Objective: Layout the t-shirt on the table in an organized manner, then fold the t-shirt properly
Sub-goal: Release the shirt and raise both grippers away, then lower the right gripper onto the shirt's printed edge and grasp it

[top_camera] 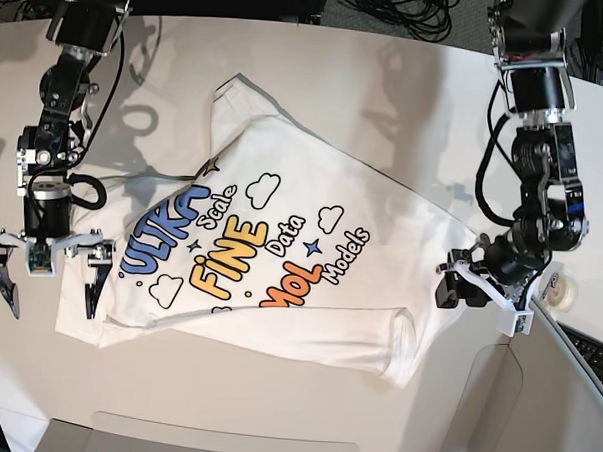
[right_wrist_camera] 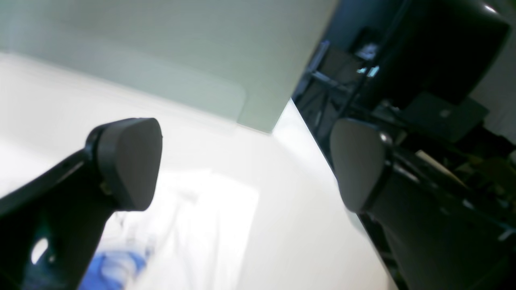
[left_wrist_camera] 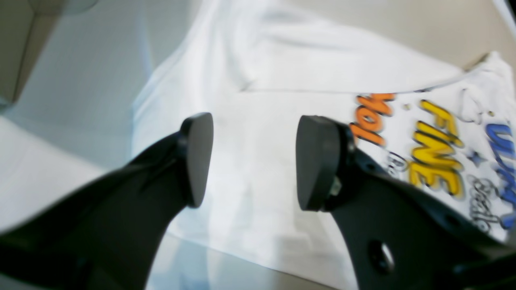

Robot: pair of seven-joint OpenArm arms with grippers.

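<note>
Left claw [left_wrist_camera: 254, 161] above "FINE" t-shirt [left_wrist_camera: 282, 80]

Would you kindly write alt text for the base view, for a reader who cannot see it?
A white printed t-shirt lies face up and askew on the table, one side folded over. The open right gripper and open left gripper hover at opposite edges, holding nothing.

Wide-open right hand [right_wrist_camera: 246, 165] (blurred) above the table [right_wrist_camera: 282, 201]

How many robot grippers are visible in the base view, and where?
2. The right gripper hangs open at the t-shirt's left edge; the left gripper hangs open just off its right edge.
</note>
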